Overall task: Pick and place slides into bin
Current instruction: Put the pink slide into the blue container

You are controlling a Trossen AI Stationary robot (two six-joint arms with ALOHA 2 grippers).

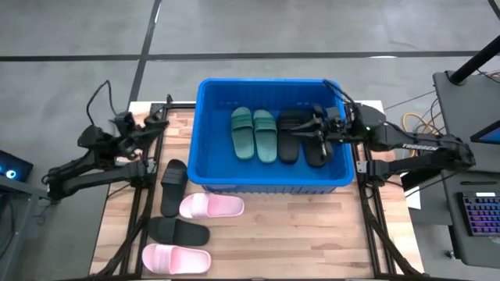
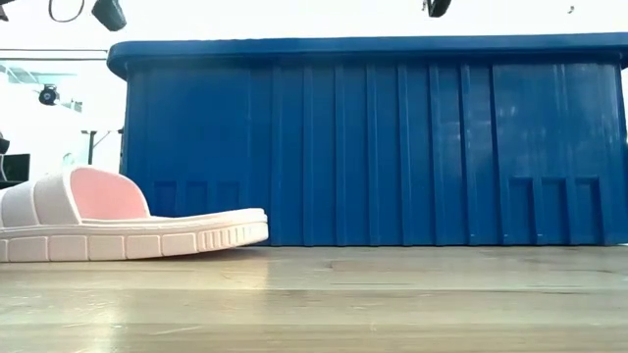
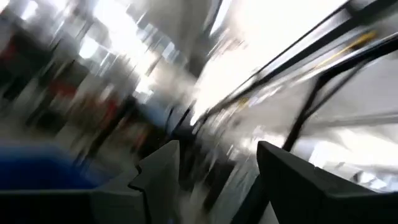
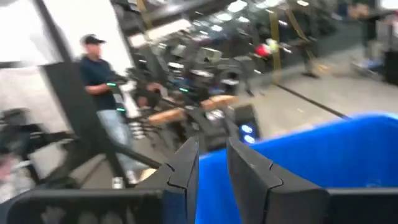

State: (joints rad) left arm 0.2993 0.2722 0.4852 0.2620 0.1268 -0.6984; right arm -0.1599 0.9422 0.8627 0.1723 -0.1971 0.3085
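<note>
Above the bin (image 1: 205, 133), right end effector (image 1: 319, 129) narrow, empty; left end effector (image 1: 160, 119) wide; arm lettering unreadable.

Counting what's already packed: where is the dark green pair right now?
In the high view, the dark green pair lies side by side inside the blue bin, left of centre, with two black slides to their right.

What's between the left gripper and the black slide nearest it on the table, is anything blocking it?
Nothing visible does. From above, the left gripper sits open by the table's far left edge, and the nearest black slide lies on bare wood left of the bin, with only the table frame's rail alongside.
</note>
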